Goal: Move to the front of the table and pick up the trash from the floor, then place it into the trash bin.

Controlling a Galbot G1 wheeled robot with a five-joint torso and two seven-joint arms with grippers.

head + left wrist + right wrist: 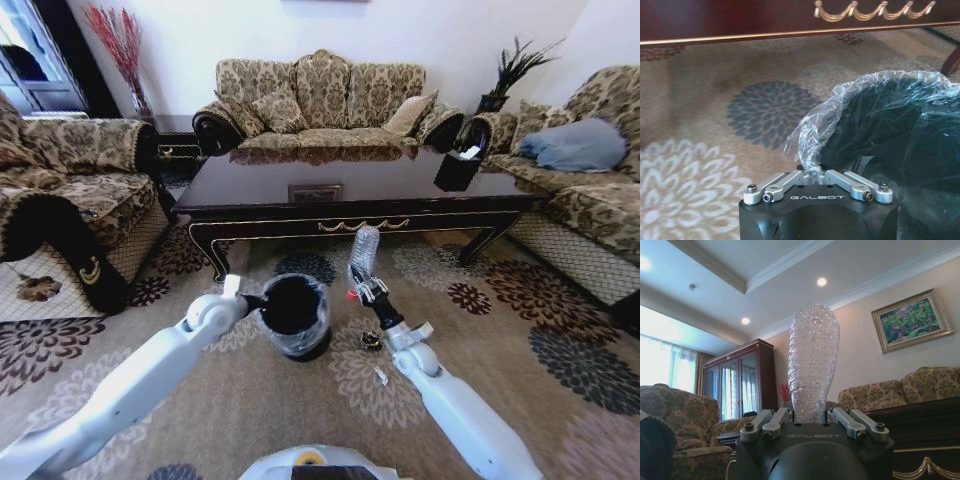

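The robot stands in front of the table (350,190), which spans the middle of the head view, so the drive up to it looks done. Its right gripper (362,285), just right of centre, is raised off the floor with its jaws pinching the neck of a crumpled clear plastic bottle (364,250); in the right wrist view that bottle (813,365) stands straight up between the fingers against the ceiling. So one piece of trash seems to be picked up but not yet dropped in. The left gripper (258,299), at centre, has its jaws pressed together on the rim of the trash bin (297,315), nipping the clear bag liner, as the left wrist view shows where the fingers (785,182) close on the plastic edge of the bin (875,130). The bottle sits just beside and above the bin's mouth, to its right, not over it. More is left, by my reckoning: a small dark round piece (371,342) and a white sliver (381,376) lie on the floor (560,400) below centre, beside the right arm. The floor is a beige carpet with big flower medallions. Patterned sofas ring the table on three sides, a black tissue box (458,168) sits on the table's right end, and a framed painting (912,319) hangs on the wall.
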